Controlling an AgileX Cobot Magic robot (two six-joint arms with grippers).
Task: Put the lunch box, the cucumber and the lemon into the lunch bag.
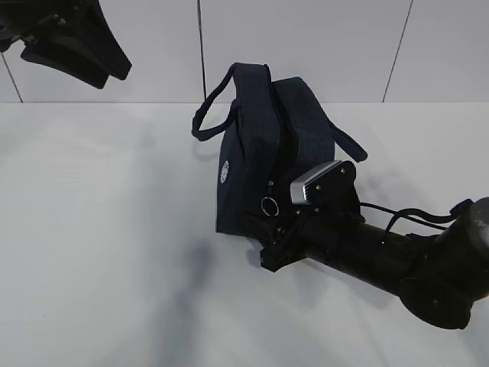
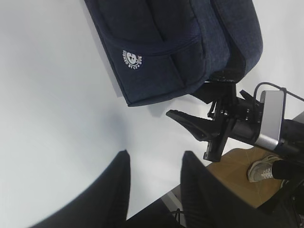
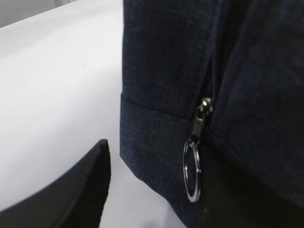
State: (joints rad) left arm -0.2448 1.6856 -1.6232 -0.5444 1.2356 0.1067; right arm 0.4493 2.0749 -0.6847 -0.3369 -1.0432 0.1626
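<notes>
The lunch bag (image 1: 260, 145) is dark navy with loop handles and a round white logo (image 2: 132, 59), and it stands on the white table. Its zipper ends in a metal ring pull (image 3: 192, 171) low on the near end. My right gripper (image 1: 271, 222) is at that lower corner, open, with the bag's corner and the ring between its jaws. One finger (image 3: 76, 190) stands clear of the fabric; the other is hidden. My left gripper (image 2: 155, 156) hangs high at the back left, open and empty. The lunch box, the cucumber and the lemon are out of view.
The white table (image 1: 107, 252) stretches out to the left and in front of the bag. A tiled wall (image 1: 321, 46) stands behind it. The table's edge, wooden floor and a shoe (image 2: 263, 168) show in the left wrist view.
</notes>
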